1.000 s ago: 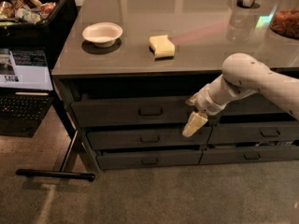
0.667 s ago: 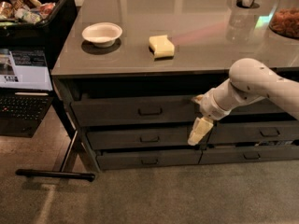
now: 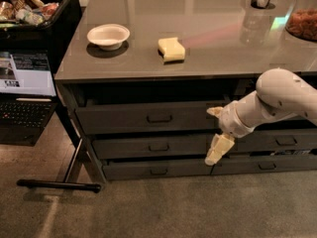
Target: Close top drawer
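The top drawer (image 3: 143, 117) is the wide dark-grey front just under the countertop (image 3: 213, 58) on the left stack, with a small centred handle (image 3: 159, 118). Its front stands slightly out from the cabinet, with a dark gap above it. My gripper (image 3: 217, 131), on the white arm (image 3: 277, 95) that reaches in from the right, is at the drawer front's right end. Its pale fingers (image 3: 219, 149) are spread apart and hold nothing.
Two shorter grey drawers (image 3: 158, 147) sit below, and a neighbouring stack (image 3: 287, 142) is on the right. A white bowl (image 3: 108, 35) and a yellow sponge (image 3: 172, 49) lie on the counter. A laptop (image 3: 25, 90), a black bin (image 3: 39, 9) and a floor stand bar (image 3: 59, 185) are on the left.
My gripper has moved a little to the right along the drawer fronts. The top drawer front, the bowl and the sponge have not visibly moved.
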